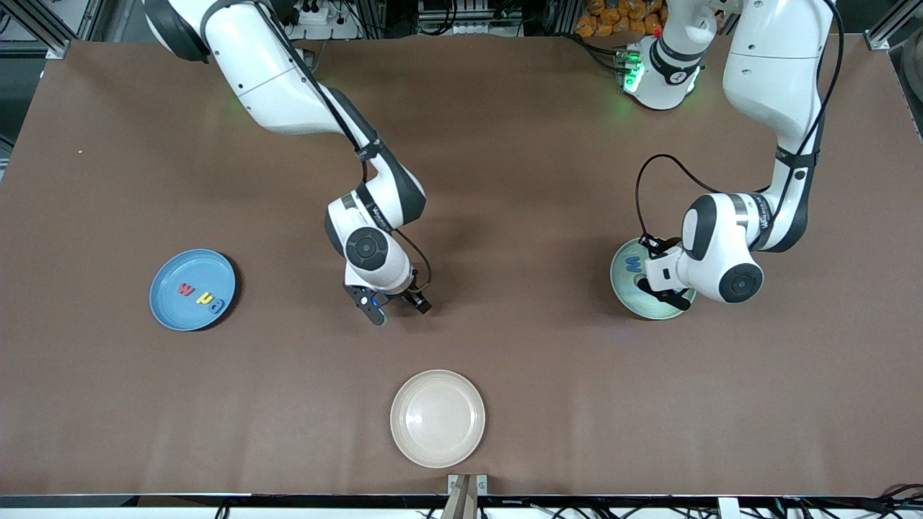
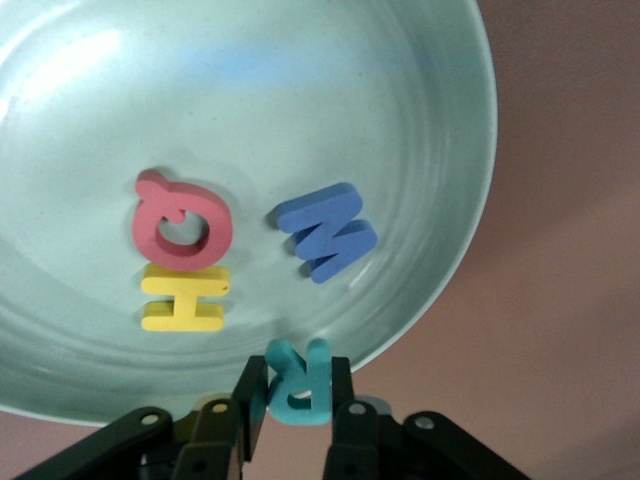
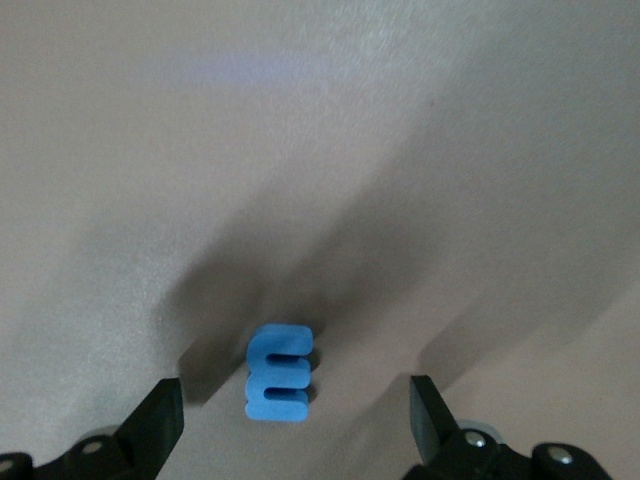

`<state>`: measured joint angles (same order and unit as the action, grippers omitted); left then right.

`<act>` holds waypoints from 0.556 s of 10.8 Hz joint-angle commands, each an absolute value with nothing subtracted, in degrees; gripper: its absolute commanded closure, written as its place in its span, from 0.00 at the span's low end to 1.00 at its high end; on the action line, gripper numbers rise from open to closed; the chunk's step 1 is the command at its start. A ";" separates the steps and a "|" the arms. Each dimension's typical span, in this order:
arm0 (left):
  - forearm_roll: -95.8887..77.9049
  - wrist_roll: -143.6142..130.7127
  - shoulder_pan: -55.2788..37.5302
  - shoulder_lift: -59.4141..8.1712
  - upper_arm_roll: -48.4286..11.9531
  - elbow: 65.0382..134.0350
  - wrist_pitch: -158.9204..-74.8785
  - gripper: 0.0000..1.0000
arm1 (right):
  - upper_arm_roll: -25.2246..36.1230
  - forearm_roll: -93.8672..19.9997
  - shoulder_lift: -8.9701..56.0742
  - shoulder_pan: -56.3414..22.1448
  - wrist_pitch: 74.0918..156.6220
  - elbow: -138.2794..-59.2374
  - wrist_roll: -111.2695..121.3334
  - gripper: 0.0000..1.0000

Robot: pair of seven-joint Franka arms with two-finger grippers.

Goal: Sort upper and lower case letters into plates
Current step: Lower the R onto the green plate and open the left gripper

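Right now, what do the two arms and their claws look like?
Both arms are glossy white with dark grey joint bands and round dark caps. A black cable loops by the left arm's wrist. The right claw and left claw are black. A green light glows at the left arm's base.

High front camera facing both arms, 2 wrist cameras looking down close, probably sharing tabletop [image 1: 505, 180].

Even overhead light, soft arm shadows on the table [image 1: 505, 180], glare in the mint plate [image 2: 90, 60], wrist views slightly blurred
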<state>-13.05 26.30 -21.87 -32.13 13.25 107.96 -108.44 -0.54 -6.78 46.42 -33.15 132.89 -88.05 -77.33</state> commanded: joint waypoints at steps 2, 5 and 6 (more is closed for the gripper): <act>-14.50 27.60 -22.32 -32.17 14.41 107.41 -108.90 0.00 | 0.35 -5.90 47.20 -33.57 132.45 -86.04 -78.31 0.00; -13.89 27.25 -22.85 -29.54 15.64 103.12 -108.11 0.00 | 0.79 0.42 47.28 -33.92 132.54 -86.13 -83.92 0.00; -13.80 26.90 -23.11 -29.10 15.73 99.44 -108.02 0.00 | 0.79 0.70 47.37 -34.01 132.63 -86.13 -84.54 0.00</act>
<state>-13.05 26.30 -22.00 -30.89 14.55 103.07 -108.95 0.48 -0.98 46.66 -33.27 132.89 -87.30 -81.90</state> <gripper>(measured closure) 0.000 0.000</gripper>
